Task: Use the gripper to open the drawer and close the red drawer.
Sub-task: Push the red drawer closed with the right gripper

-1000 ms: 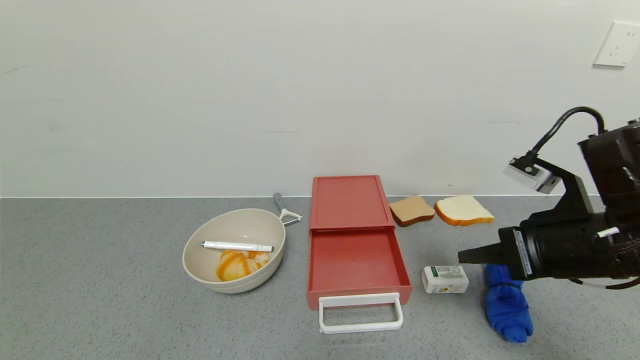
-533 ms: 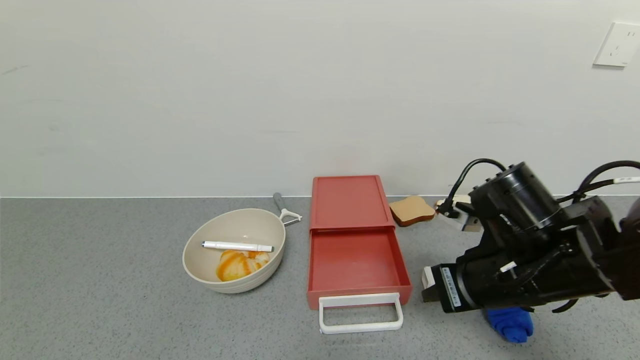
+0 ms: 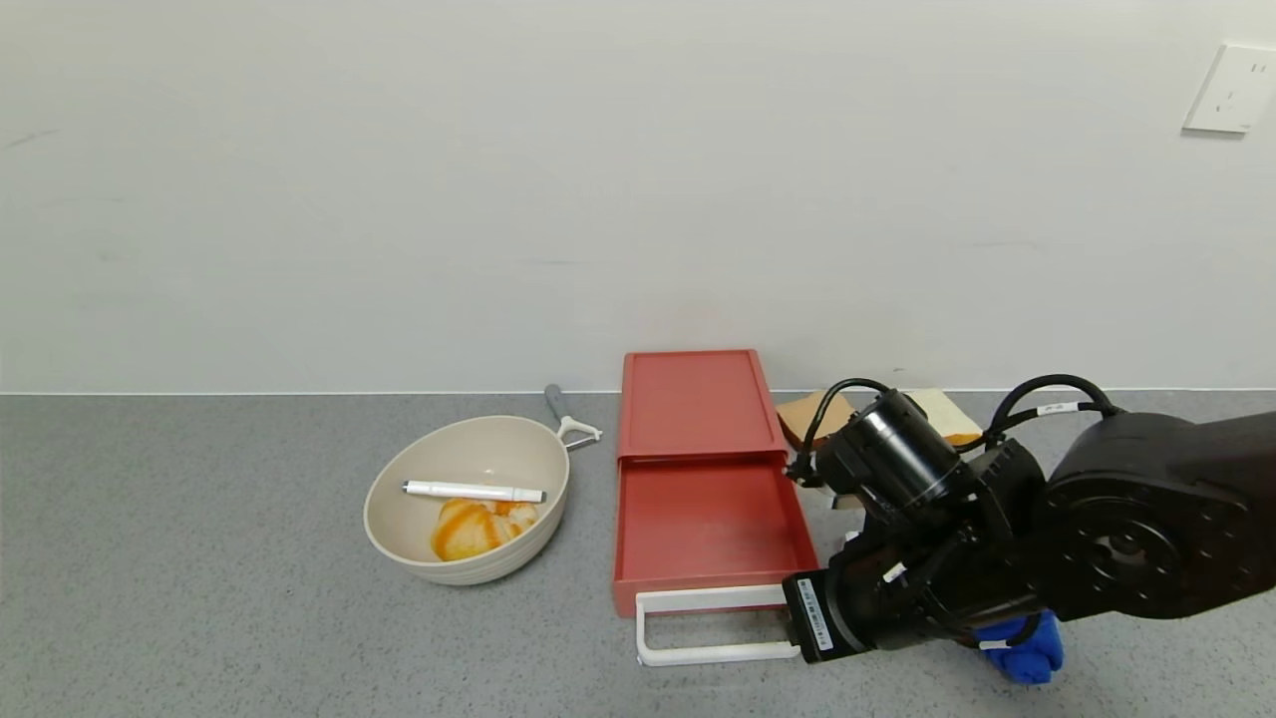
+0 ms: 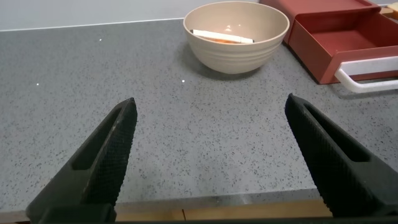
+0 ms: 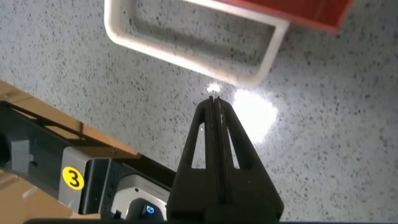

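Since 0.5 s ago, right gripper [image 5: 214, 102], fingers clenched, reached drawer [image 3: 703, 479] handle [image 3: 713, 625].

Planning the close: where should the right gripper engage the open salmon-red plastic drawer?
On the white loop handle of the salmon-red plastic drawer, at its front bar, coming from the front. It sticks out clear of the tray, and the shut right gripper sits just beside it.

Salmon-red drawer [image 3: 704, 479], white handle [image 3: 698, 626]; beige bowl [image 3: 467, 499]; grey-speckled counter [image 3: 199, 558].

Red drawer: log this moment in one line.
red drawer: open | right gripper: shut, at white handle | left gripper: open, parked
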### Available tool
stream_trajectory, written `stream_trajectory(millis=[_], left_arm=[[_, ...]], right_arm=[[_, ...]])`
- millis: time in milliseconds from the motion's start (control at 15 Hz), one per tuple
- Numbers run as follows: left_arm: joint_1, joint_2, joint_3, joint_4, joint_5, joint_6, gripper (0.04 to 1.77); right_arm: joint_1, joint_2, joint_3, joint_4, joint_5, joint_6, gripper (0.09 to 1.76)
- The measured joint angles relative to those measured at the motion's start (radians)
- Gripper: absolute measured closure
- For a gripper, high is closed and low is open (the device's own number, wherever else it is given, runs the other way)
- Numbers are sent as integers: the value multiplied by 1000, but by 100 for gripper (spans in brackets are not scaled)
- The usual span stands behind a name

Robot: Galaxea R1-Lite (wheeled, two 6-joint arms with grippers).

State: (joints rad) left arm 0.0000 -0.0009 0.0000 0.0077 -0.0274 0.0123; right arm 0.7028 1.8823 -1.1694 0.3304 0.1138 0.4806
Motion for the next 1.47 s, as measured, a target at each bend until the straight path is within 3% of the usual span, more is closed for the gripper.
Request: stream_trajectory(millis=[533, 1000, 1467], left_arm=[[0, 0, 0, 0, 0, 0, 9], [0, 0, 0, 0, 0, 0, 9], [0, 0, 0, 0, 0, 0, 9]], right_arm=[[11, 143, -113, 1, -51, 2, 173], [12, 191, -139, 0, -56, 3, 173], [4, 214, -147, -88, -56, 8, 173]])
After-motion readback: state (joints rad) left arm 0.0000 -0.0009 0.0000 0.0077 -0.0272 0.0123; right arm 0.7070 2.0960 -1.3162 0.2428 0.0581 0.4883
